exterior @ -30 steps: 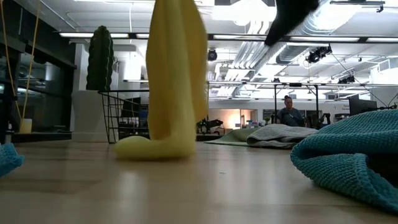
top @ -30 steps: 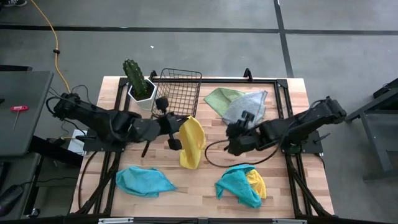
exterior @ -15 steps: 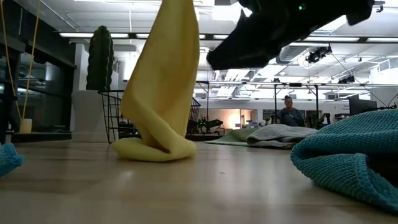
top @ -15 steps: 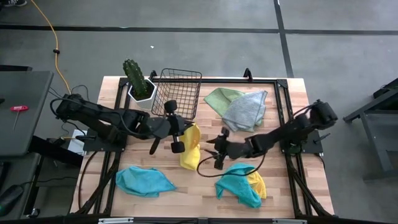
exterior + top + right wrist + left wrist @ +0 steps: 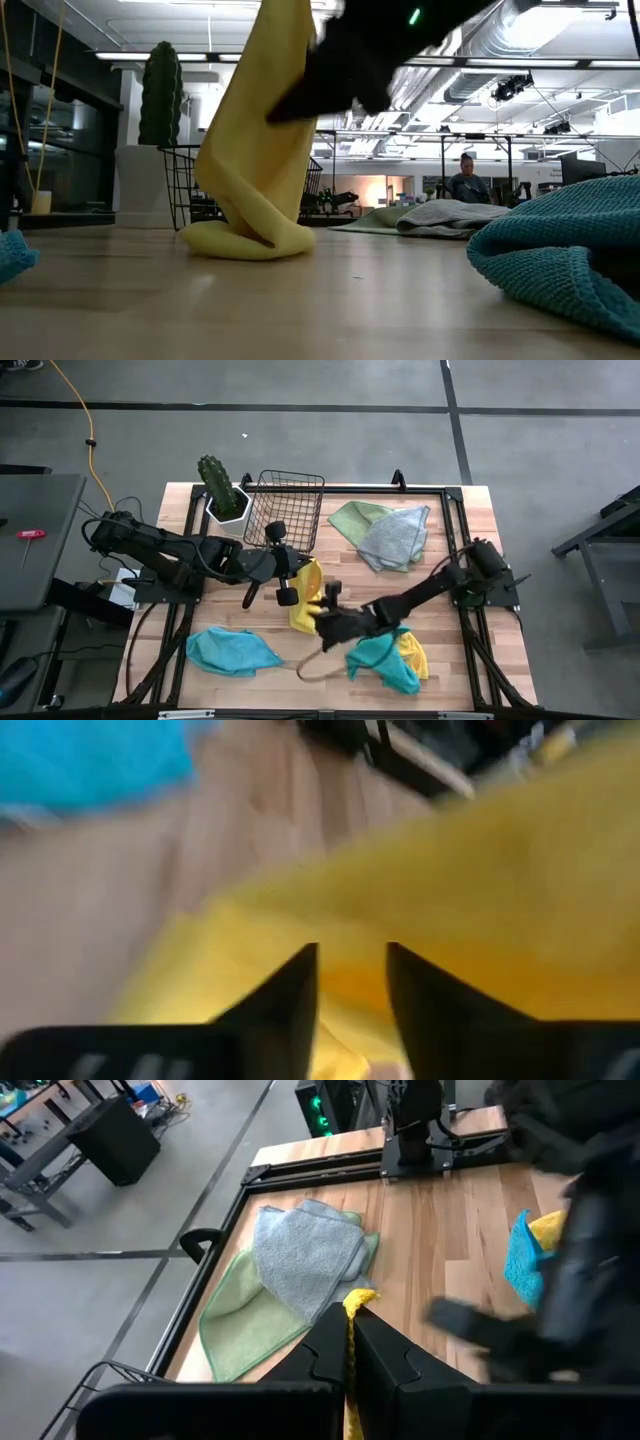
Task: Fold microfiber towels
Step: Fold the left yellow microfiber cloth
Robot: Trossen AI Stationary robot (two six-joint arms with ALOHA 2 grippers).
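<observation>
A yellow towel (image 5: pixel 308 598) hangs from my left gripper (image 5: pixel 298 568), which is shut on it at mid-table. Its lower end (image 5: pixel 250 240) lies crumpled on the wood. My right gripper (image 5: pixel 324 618) reaches in from the right, low beside the towel's lower part. Its fingers stand apart, and in the right wrist view yellow cloth (image 5: pixel 350 910) fills the space just ahead of them. A teal towel (image 5: pixel 232 651) lies at the front left. Another teal towel (image 5: pixel 378 660) lies on a yellow one (image 5: pixel 412 652) at the front right. A green towel (image 5: pixel 352 517) and a grey towel (image 5: pixel 395 535) lie at the back. My left gripper pinches the yellow towel's top edge (image 5: pixel 357 1296) between its two shut fingers, which slant down toward the table's right. The towel hangs below them, slanted and slack, with its lower end folded on the table. Whether my right gripper touches the yellow cloth, I cannot tell.
A black wire basket (image 5: pixel 285 508) and a cactus (image 5: pixel 220 485) in a white pot stand at the back left, just behind my left arm. Bare wood lies between the two front towels. Beyond the table, a person sits far back in the room (image 5: pixel 465 180).
My right gripper has swept from near the grey towel toward the table's left and near edge. It has come down and rolled as it neared the yellow towel's lower part. The yellow towel hung straight before; now it slants, with more of its lower end folded on the table.
</observation>
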